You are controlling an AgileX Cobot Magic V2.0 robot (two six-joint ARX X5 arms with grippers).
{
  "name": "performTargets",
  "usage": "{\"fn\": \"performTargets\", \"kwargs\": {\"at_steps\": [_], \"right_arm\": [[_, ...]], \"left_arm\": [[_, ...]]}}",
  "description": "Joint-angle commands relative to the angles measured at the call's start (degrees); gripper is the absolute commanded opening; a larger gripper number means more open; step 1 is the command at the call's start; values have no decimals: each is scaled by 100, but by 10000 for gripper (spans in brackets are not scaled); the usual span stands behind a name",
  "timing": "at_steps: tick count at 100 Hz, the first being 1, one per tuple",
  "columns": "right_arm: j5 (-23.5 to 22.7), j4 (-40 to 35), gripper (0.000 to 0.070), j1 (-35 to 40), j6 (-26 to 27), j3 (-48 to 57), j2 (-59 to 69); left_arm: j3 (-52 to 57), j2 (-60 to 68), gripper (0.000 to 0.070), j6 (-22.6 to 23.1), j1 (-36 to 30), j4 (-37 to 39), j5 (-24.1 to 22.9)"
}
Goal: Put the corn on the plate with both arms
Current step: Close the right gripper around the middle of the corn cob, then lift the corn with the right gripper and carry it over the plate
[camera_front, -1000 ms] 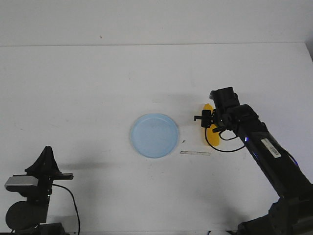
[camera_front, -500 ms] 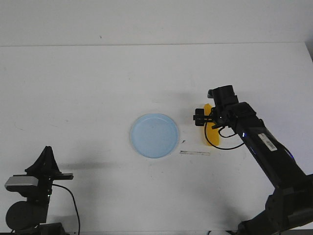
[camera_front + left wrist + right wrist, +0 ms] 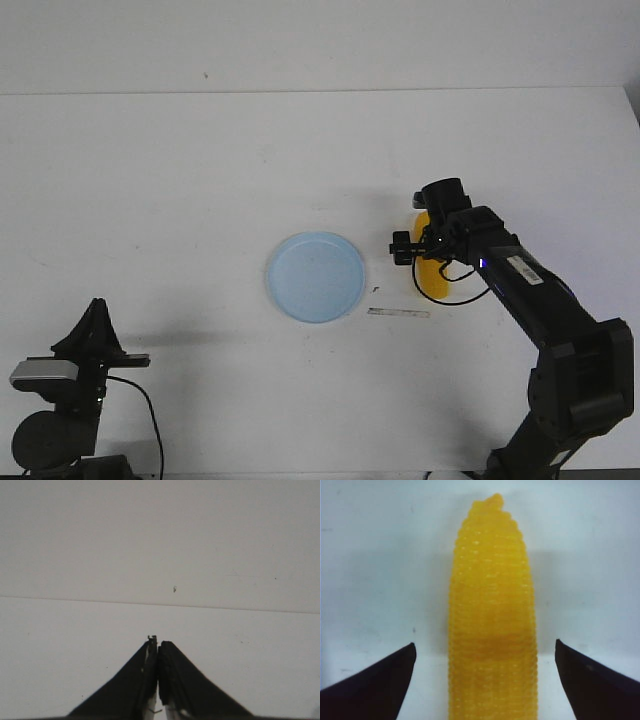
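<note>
Over on my right side of the white table (image 3: pixel 180 170), my right gripper (image 3: pixel 485 680) hangs directly above the bright yellow, bumpy corn cob (image 3: pixel 492 620), which lies flat on the table just to the right of the round, shallow, pale-blue plastic plate (image 3: pixel 316 276), close to it but not touching. Through the right wrist camera I see my two dark fingers (image 3: pixel 375 680) spread wide, one on each side of the cob with bare table showing between each tip and the kernels, so I hold nothing yet. I judge this to be the reach-and-straddle step: the grasp itself is not made.

My left gripper (image 3: pixel 157 670) sits parked at the near left corner, well apart from everything, its pointed fingers pressed together on nothing.

Next, I think, I must lower a little so the fingertips bracket the thick middle of the cob, then squeeze evenly; the cob is rounded and could roll or slip out if I pinch off-centre. A thin pale strip of tape (image 3: pixel 399 313) lies near the cob and need not be touched.
</note>
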Motion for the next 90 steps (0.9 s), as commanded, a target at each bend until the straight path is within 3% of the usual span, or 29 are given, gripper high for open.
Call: {"fn": "performTargets", "kwargs": {"at_steps": [1,6,16,22,90], "right_arm": [[0,28,611,17,-42,131,223],[0,22,567,17,-39,131,251],[0,42,394,17,-37,131,258],[2,57,353,13,-37,131,258],[-2,203,346,216,-87,229,-376]], "left_arm": [[55,-9,1,9,11,55,-13],[55,-9,1,9,11,55,-13],[55,-9,2,9,11,55,-13],[55,-9,1,9,11,55,-13],[55,-9,1,9,11,55,-13]]}}
